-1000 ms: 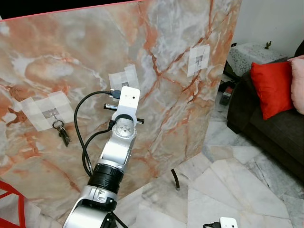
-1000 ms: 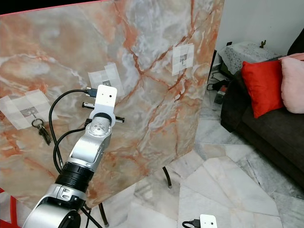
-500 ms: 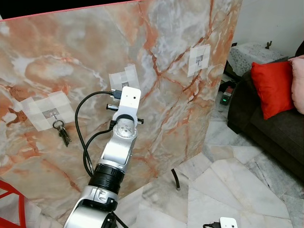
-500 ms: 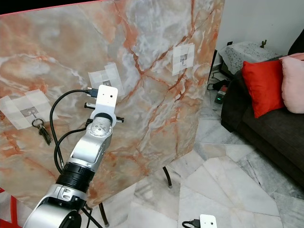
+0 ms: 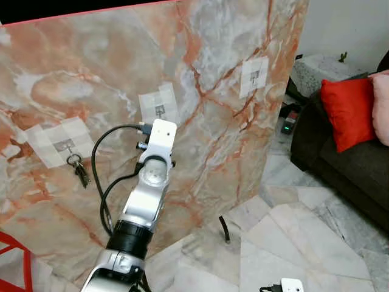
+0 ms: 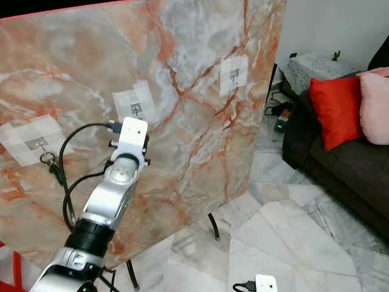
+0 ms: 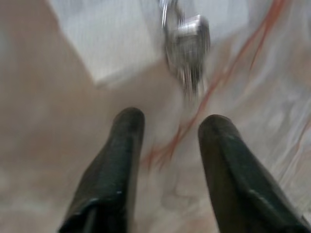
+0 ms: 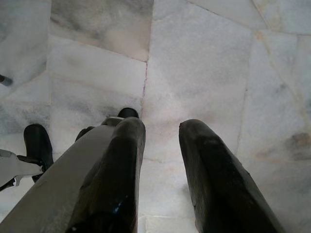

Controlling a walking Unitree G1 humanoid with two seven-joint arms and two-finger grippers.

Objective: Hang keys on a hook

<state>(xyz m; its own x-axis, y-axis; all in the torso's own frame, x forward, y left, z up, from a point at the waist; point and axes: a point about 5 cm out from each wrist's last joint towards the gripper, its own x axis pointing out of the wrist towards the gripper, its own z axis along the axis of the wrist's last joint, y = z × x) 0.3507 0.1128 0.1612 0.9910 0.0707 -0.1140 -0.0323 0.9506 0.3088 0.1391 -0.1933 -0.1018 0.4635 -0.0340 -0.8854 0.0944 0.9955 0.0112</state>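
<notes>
On the marble panel's (image 5: 243,152) left hook (image 5: 65,146) the keys (image 5: 79,170) hung, clear of the left gripper (image 7: 167,121), whose empty fingers (image 7: 124,141) stood apart. A careless withdrawal could snag the ring and unhook it. The right gripper (image 8: 158,131) hung over floor tiles (image 8: 204,58), fingers narrowly parted.

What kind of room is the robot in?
Most likely a living room in a home: a dark sofa with a red cushion stands on a marble tile floor. A marble-patterned board with hooks holds keys.

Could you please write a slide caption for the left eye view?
Keys hang from the leftmost hook on the marble panel, left hand raised nearby, empty.
</notes>
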